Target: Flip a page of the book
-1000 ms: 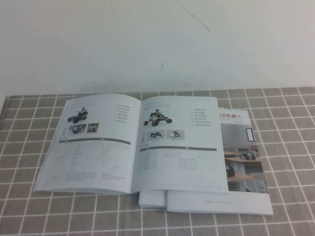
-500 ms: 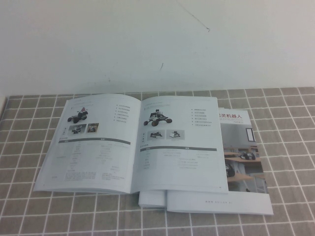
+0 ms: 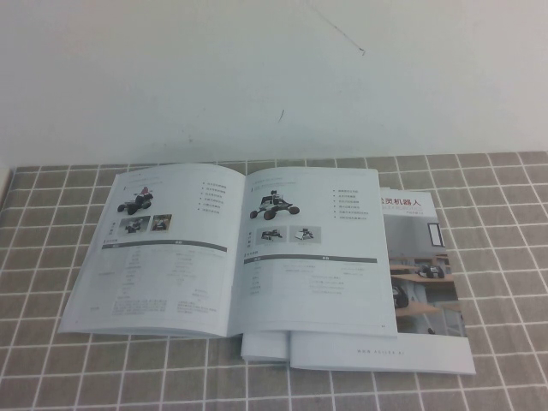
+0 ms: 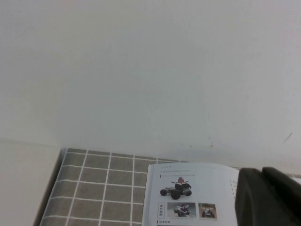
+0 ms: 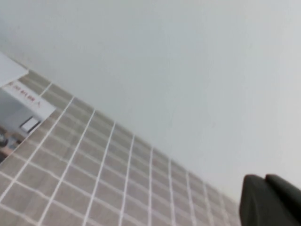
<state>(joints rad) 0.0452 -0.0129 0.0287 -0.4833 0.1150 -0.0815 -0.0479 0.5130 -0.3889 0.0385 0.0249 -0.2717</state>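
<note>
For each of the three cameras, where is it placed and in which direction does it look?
High view: raised, looking down at the open book over another booklet; no arm shows.
Left wrist view: on the left arm, facing the wall and the book's left leaf; left tool at one corner.
Right wrist view: on the right arm, facing wall and tablecloth; right tool at one corner.
Shared: all show the tablecloth.
</note>
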